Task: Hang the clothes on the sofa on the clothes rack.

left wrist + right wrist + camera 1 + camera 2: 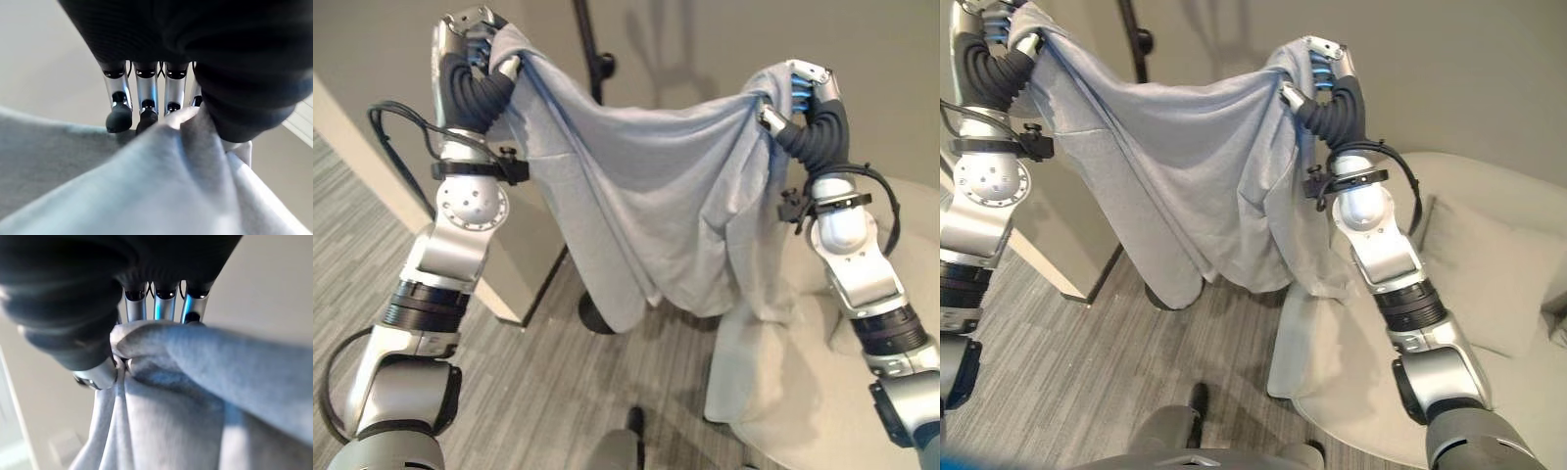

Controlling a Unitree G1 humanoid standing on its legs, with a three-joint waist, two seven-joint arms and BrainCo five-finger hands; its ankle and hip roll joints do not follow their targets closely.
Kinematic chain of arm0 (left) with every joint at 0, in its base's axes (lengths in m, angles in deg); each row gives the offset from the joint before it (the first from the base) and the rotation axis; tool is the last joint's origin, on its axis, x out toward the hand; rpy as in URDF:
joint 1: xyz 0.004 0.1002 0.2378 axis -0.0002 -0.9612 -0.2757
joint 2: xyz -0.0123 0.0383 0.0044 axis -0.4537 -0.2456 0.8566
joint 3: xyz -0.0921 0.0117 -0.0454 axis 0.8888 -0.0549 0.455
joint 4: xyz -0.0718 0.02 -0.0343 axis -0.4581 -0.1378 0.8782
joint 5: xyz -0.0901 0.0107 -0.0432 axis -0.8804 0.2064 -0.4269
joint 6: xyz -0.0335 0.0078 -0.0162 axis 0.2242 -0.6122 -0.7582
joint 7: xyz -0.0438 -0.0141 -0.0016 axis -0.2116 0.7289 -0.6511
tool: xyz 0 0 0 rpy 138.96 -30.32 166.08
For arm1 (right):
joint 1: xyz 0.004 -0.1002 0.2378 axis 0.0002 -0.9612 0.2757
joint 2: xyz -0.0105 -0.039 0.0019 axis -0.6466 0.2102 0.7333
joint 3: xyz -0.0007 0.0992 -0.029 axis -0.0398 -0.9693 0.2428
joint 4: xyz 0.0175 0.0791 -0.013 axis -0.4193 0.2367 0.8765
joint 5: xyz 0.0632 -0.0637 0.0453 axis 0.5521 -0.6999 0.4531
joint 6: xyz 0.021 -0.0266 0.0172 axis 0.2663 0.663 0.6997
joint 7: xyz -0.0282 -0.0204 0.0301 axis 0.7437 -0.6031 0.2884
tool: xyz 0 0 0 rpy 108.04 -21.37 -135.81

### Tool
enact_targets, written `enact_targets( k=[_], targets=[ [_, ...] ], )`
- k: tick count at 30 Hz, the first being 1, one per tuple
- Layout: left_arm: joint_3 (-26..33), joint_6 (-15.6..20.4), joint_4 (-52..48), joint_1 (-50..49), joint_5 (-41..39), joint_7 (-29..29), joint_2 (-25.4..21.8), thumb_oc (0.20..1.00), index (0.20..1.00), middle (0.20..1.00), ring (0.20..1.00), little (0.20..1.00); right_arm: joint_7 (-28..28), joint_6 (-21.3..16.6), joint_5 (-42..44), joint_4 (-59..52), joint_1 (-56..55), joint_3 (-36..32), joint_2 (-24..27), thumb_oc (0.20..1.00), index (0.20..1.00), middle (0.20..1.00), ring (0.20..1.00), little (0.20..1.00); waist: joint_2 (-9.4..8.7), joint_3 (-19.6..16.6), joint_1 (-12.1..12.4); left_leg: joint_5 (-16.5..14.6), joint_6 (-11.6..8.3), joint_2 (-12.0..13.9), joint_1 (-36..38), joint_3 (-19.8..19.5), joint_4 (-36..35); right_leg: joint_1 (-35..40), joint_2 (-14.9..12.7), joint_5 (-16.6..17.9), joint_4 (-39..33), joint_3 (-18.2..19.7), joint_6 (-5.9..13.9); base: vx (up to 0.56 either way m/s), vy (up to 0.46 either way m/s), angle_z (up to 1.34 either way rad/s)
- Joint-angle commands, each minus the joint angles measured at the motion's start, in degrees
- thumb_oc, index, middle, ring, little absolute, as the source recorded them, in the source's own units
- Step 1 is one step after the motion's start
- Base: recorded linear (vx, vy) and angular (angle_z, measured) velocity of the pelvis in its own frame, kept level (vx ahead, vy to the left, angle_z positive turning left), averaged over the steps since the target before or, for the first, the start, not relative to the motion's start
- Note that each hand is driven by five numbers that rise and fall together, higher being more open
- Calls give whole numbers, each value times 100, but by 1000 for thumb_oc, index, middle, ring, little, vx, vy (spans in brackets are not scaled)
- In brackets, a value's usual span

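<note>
**Grey garment held up between both robot hands, in front of the rack pole**

Handling. The garment [646, 196] reads as a light, soft knit: it sags in a deep curve between the two grip points and hangs in loose folds below. No stiffness anywhere, so it will take whatever shape its supports give it. Probably not slippery, but thin cloth bunched in the fingers can creep out if the pull turns uneven. Nothing fragile about it. Best holds, by my judgement, are the upper edge near each corner, about where it is taken now; that keeps the top line spread wide enough to go over a bar or hook.

Robot hands. The left robot hand [475, 49] is raised high, fingers [119, 115] and thumb curled onto a gathered fold at one top corner. The right robot hand [1324, 78] sits a little lower, clenched on the other top corner; its wrist view shows cloth wadded tight between thumb and fingers [159, 308].

Look. Pale grey with a bluish cast, plain, no pattern visible. One long section trails down at the middle, a second drapes under the right arm. Cannot tell what kind of garment it is.

Position. It hangs in the air, stretched between the robot hands, clear of the floor [509, 392]. The pale sofa [1489, 284] lies below and to the right. The dark rack pole [589, 44] rises behind the cloth, its base [592, 315] showing under the hem.
</note>
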Motion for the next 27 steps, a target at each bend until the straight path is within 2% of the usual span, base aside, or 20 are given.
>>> enact_targets(
  k=[1, 3, 4, 10, 12, 15, 16, 17, 20, 23, 27],
  targets=[
    [154, 171, -119, -156, 120, -8, 9, 200, 200, 200, 200, 200, 155, -296, -72, 380, 295, -206, 388, 200, 200, 200, 200, 200, -104, -516, 186, 42, -574, 265, 332, -57, -634, 237, 663, -150, -1088, -539, -258, 26, 74, -4],
    [147, 105, -100, -88, 163, 7, 97, 200, 200, 200, 200, 200, 58, -274, -51, 380, 384, -153, 338, 200, 200, 200, 200, 200, -69, -441, 95, 35, -567, 229, 431, -138, -627, 161, 832, -84, -1143, -395, -260, 62, 0, 25],
    [194, 111, -115, -132, 202, 17, 73, 200, 200, 200, 200, 200, 31, -303, 4, 381, 400, -126, 329, 200, 200, 200, 200, 200, -70, -453, 93, 11, -579, 191, 477, -176, -641, 197, 823, 55, -1283, -409, -199, 61, -27, 47],
    [214, 111, -109, -179, 257, 30, 92, 200, 200, 200, 200, 200, -6, -291, 166, 429, 439, -49, 310, 200, 200, 200, 200, 200, -30, -512, -3, -71, -507, 127, 520, -261, -590, 121, 825, 214, -1296, -373, -103, 47, -48, 14],
    [246, 93, -206, -245, 269, 6, 128, 200, 200, 200, 200, 200, -65, -295, 235, 395, 415, -39, 304, 200, 200, 200, 200, 200, -28, -457, -36, -226, -460, 122, 418, -354, -205, 173, 775, 244, -1296, -360, -95, 18, -56, 16],
    [231, 101, -233, -263, 270, -24, 190, 200, 200, 200, 200, 200, -77, -300, 285, 369, 395, -44, 352, 200, 200, 200, 200, 200, -21, -427, -78, -255, -498, 158, 291, -371, 1, 228, 732, 220, -1296, -422, -111, -10, 0, 23],
    [143, 105, -209, -172, 267, -19, 254, 200, 200, 200, 200, 200, -74, -291, 319, 349, 419, -69, 491, 200, 200, 200, 200, 200, -24, -371, -158, -146, -610, 288, -74, -265, 151, 256, 670, 165, -1296, -436, -132, -25, 48, 19],
    [128, 97, -198, -151, 262, -12, 263, 200, 200, 200, 200, 200, -63, -292, 331, 348, 418, -75, 504, 200, 200, 200, 200, 200, -32, -363, -176, -140, -616, 313, -181, -207, 146, 268, 658, 147, -1296, -440, -132, -21, 64, 17],
    [71, 83, -143, -91, 249, -12, 303, 200, 200, 200, 200, 200, -19, -317, 292, 364, 361, -139, 547, 200, 200, 200, 200, 200, 37, -419, -226, -101, -594, 395, -241, 27, -81, 241, 696, 65, -1296, -443, -160, 45, 67, 10],
    [-9, 93, -133, -116, 273, -109, 371, 200, 200, 200, 200, 200, -9, -274, 221, 321, 133, -298, 564, 200, 200, 200, 200, 200, 186, -624, -366, 169, -672, 464, 290, 159, -698, 310, 706, 25, -1296, -509, -155, 130, 123, 5],
    [-54, 74, -176, -117, 296, -166, 359, 200, 200, 200, 200, 200, 9, -256, 160, 256, 11, -369, 488, 200, 200, 200, 200, 200, 218, -719, -406, 145, -682, 446, 540, 195, -794, 381, 624, 26, -1296, -517, -149, 78, 80, 7]
  ],
)
